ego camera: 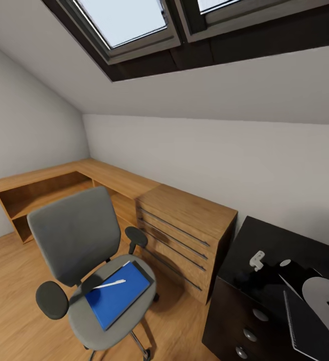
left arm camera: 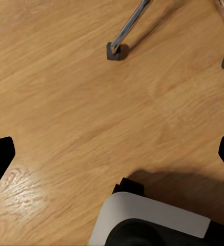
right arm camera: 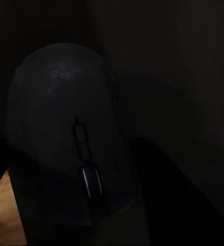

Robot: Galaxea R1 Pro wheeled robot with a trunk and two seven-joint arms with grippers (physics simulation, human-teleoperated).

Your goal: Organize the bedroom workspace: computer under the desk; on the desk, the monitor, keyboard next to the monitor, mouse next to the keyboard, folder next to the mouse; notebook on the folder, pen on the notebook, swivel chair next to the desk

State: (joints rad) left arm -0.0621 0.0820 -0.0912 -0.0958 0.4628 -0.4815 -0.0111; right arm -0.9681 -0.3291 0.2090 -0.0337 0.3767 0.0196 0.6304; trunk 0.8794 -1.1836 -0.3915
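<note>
The mouse (right arm camera: 70, 138), dark with a scroll wheel, lay closest to the lens in the right wrist view, resting on the black desk (right arm camera: 173, 102) near an edge past which a sliver of wooden floor (right arm camera: 4, 215) showed. Whether the right gripper was spread or closed could not be told there.

In the left wrist view the two dark fingertips (left arm camera: 0, 159) of the left gripper (left arm camera: 112, 156) stood wide apart, holding nothing, above bare plank floor. A chrome leg and caster (left arm camera: 117, 50) of the swivel chair's base lay beyond them, with open floor between.

From the head view the swivel chair (ego camera: 79, 235) stood on the floor, well apart from the desk (ego camera: 280, 240), its back toward the low wooden shelving (ego camera: 49, 185). On its seat lay the blue folder (ego camera: 117, 297), one corner near the seat's front edge; the dark grey notebook (ego camera: 102, 278) lay on the folder's far part, and the whitish pen (ego camera: 109, 284) lay across notebook and folder. A wooden drawer chest (ego camera: 184, 235) stood just beside the desk's left end. The desk filled the lower right corner, its drawer knobs (ego camera: 260, 315) facing the chair. A small white object (ego camera: 257, 259) sat on the desk, and a grey curved robot part (ego camera: 322, 296) crossed its surface at the right edge. Open floor lay between chair and desk front.
</note>
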